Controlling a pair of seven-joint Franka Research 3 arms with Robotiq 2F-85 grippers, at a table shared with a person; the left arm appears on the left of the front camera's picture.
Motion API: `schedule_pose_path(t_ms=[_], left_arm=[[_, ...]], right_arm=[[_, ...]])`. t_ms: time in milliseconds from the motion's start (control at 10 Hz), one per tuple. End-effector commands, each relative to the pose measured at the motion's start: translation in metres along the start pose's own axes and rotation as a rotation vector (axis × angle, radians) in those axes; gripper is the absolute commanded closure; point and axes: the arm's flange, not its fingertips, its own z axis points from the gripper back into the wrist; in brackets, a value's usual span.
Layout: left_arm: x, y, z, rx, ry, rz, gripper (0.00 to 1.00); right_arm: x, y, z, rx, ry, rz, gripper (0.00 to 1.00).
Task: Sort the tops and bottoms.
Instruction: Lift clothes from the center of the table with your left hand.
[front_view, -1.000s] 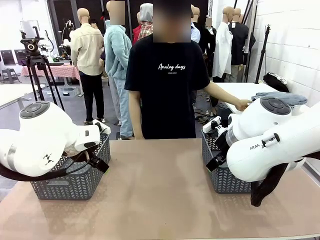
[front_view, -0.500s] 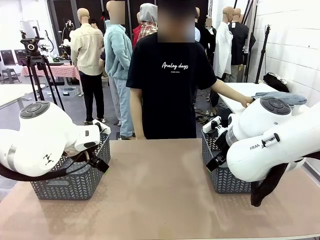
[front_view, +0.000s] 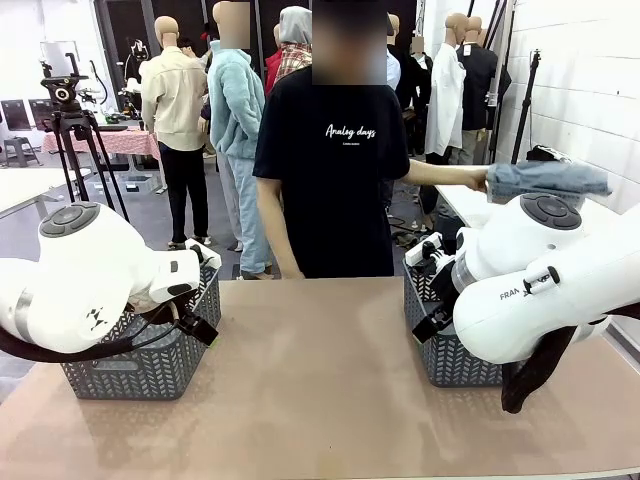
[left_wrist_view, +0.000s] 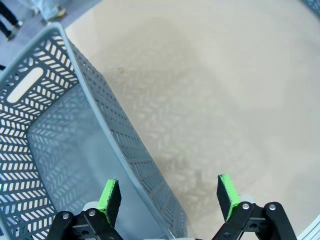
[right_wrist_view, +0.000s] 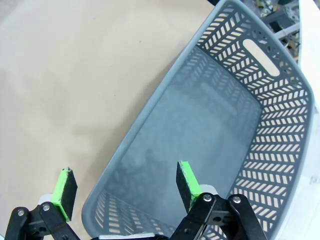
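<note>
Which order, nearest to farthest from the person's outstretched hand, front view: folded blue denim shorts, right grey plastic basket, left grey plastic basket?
1. Folded blue denim shorts: held in the person's hand, far right.
2. Right grey plastic basket: below the hand, table's right side.
3. Left grey plastic basket: across the table, far left.

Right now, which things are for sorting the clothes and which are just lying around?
For the job:
folded blue denim, held in the person's hand
left grey basket
right grey basket
left gripper and right gripper, both open at the basket rims

Just lying about:
camera tripod
white side table
red-checked table far behind
</note>
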Motion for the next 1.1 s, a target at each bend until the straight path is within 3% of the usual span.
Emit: schedule_pose_path(t_ms=[0, 700, 1000], left_arm=[[-0.001, 0.002, 0.0, -0.001, 0.0, 0.006, 0.0], [-0.001, 0.0, 0.003, -0.002, -0.002, -0.007, 0.0], [0.006, 0.004, 0.034, -0.01, -0.046, -0.001, 0.0]], right_arm=[[0.0, 0.0, 0.0, 0.0, 0.0, -0.001, 0.0], [0.0, -0.001, 0.002, -0.003, 0.0, -0.002, 0.0], [-0.001, -0.003, 0.021, -0.024, -0.037, -0.01, 0.0]])
